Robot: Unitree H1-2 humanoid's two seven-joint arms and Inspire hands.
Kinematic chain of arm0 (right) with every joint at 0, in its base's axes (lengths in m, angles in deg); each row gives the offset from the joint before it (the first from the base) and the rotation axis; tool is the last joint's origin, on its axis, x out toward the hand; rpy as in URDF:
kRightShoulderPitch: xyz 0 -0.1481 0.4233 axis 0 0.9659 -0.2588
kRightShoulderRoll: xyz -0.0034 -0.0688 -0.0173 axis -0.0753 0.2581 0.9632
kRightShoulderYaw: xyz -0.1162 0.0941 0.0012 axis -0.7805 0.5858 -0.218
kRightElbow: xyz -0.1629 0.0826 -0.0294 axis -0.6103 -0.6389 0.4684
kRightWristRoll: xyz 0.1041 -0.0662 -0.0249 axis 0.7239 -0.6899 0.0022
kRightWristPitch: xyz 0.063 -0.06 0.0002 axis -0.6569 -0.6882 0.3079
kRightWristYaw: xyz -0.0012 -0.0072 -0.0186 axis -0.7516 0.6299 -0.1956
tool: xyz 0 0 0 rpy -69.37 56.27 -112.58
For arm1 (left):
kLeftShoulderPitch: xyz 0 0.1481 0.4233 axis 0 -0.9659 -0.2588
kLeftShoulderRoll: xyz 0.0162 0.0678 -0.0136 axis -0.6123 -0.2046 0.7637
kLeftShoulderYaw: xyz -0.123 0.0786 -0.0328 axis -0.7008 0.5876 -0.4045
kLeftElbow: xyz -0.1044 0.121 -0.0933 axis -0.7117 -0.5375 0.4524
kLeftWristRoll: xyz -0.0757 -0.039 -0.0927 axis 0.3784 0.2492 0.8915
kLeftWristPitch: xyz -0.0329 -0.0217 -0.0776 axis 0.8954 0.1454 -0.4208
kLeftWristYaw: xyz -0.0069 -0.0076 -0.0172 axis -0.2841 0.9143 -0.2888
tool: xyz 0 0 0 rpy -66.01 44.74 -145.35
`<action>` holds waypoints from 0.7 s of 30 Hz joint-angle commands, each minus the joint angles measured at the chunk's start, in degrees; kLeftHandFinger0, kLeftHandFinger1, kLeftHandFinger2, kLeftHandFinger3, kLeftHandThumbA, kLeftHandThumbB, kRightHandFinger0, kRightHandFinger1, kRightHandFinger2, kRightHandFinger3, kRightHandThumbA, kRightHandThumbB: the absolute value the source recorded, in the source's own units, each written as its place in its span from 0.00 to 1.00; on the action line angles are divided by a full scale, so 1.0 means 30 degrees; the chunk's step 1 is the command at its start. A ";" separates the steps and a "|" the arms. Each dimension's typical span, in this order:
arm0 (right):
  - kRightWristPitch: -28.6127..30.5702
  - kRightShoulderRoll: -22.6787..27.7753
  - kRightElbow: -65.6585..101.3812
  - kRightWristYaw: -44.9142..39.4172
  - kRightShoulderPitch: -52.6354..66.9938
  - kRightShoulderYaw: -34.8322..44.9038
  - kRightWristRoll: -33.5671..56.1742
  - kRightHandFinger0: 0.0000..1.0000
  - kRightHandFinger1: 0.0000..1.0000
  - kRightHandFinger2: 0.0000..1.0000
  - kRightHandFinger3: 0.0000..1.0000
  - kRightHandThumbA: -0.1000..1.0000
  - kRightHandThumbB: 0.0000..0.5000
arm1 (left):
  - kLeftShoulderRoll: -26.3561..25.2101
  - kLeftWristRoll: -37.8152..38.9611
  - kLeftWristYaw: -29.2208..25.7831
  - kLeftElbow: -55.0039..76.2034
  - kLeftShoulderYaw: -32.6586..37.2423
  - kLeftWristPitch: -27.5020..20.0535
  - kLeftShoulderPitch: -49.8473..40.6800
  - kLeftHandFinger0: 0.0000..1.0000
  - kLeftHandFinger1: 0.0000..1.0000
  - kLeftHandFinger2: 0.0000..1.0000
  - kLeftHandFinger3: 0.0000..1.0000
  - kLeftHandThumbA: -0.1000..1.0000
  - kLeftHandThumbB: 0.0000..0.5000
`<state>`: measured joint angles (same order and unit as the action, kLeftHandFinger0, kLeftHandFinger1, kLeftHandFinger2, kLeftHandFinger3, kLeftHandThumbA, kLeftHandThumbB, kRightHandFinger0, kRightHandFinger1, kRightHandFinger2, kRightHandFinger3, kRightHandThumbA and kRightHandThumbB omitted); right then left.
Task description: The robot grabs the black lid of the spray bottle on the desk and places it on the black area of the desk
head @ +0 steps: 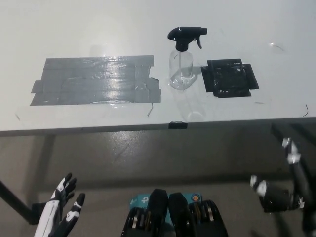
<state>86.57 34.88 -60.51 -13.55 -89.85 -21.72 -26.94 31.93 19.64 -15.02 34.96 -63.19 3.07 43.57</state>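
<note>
A clear spray bottle (181,69) stands upright on the white desk (148,19), topped by its black trigger lid (185,35). Just right of the bottle lies a black taped patch (229,78). My white left hand (63,210) hangs low at the bottom left, below the desk's front edge, fingers spread and holding nothing. My black right hand (276,197) is at the bottom right, also below the desk edge and far from the bottle; its finger state is unclear.
A wide grey tape patch (96,80) covers the desk to the left of the bottle. The desk's front edge (148,127) runs across the middle of the picture, with the floor below it.
</note>
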 commanded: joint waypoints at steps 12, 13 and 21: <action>-0.8828 0.3059 -0.3900 -0.6277 -1.4963 -0.0980 0.0605 1.00 1.00 1.00 1.00 0.73 0.86 | -0.0225 -0.1399 0.0184 -0.2652 0.1372 -0.1143 0.0813 1.00 1.00 1.00 1.00 0.78 0.26; -0.8642 0.3095 -0.5630 -0.6888 -1.6293 -0.1155 0.1129 1.00 1.00 1.00 1.00 0.72 0.87 | -0.0251 -0.1423 0.0208 -0.2654 0.1433 -0.1211 0.0777 1.00 1.00 1.00 1.00 0.77 0.26; -0.9082 0.2715 -1.3084 -0.9257 -2.2017 -0.2111 0.1694 1.00 1.00 1.00 1.00 0.73 0.94 | -0.0308 -0.1419 0.0400 -0.2889 0.1702 -0.1450 0.1253 1.00 1.00 1.00 1.00 0.69 0.28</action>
<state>66.78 41.64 -86.83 -29.05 -138.71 -25.45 -26.40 32.09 17.04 -15.02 26.05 -59.47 2.74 45.92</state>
